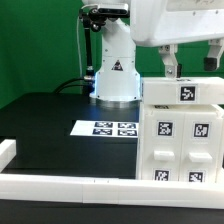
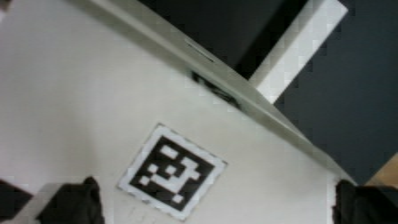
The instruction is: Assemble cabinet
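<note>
My gripper (image 1: 190,62) hangs directly above the cabinet (image 1: 180,135), fingers straddling its top edge; whether they pinch it, I cannot tell. Open tabletop (image 1: 50,125) lies beside the cabinet.

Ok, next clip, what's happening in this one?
A Panda arm is working on the cabinet, a white boxy body with tagged blocks standing on the black table. The pincer sits right above the cabinet's top; whether it grips anything cannot be told. The wrist view shows a white tagged face close up. The marker board lies flat beside the cabinet.
</note>
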Robot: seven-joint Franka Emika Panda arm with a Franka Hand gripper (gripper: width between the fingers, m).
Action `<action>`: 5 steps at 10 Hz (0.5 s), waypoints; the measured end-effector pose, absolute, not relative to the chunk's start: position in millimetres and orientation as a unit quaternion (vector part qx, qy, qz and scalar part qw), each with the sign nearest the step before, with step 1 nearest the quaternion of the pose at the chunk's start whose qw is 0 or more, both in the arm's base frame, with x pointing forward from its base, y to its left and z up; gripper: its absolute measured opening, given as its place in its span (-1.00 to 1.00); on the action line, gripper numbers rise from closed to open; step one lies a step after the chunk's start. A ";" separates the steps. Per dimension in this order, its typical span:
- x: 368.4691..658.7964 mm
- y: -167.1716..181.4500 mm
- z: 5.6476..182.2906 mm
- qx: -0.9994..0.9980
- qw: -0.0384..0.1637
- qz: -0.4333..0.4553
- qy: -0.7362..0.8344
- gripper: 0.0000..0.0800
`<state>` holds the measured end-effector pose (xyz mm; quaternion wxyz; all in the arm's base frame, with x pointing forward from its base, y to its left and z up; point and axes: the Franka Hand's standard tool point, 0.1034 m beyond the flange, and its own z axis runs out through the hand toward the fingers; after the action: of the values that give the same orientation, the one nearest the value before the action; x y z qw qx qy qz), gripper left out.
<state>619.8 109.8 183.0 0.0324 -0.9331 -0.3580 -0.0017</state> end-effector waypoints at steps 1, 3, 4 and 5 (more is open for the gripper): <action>621.9 108.7 183.7 -0.912 0.020 -0.005 -0.410 0.62; 625.8 114.0 184.2 -0.819 -0.014 -0.013 -0.573 0.62; 624.8 114.8 181.3 -0.782 -0.024 -0.005 -0.623 0.62; 623.7 115.8 176.9 -0.747 -0.033 0.005 -0.664 0.62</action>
<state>623.7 115.8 176.9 -0.0330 -0.7468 -0.6642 0.0047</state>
